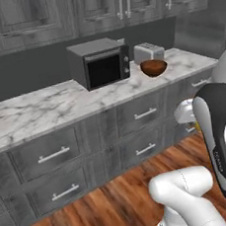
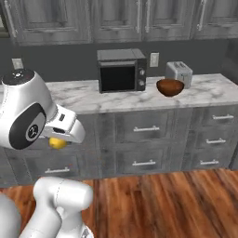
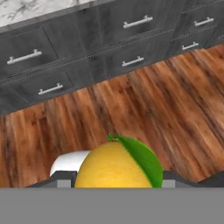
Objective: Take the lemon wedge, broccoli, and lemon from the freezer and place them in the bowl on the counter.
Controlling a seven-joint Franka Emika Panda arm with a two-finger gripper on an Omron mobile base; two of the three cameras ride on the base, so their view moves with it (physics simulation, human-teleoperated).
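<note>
So the microwave point(image 2: 122, 70) sits at the back of the marble tabletop point(image 2: 88, 98), with the toaster point(image 2: 179, 72) off to its right. The bowl point(image 2: 170, 87) is just right of the microwave and right in front of the toaster, nothing visible inside it. The gripper point(image 2: 59, 139) hangs below tabletop level, in front of the drawers point(image 2: 148, 128). It's clamped on the lemon point(image 3: 114, 168), which has a green leaf and is held over the wood floor point(image 3: 131, 109).
</note>
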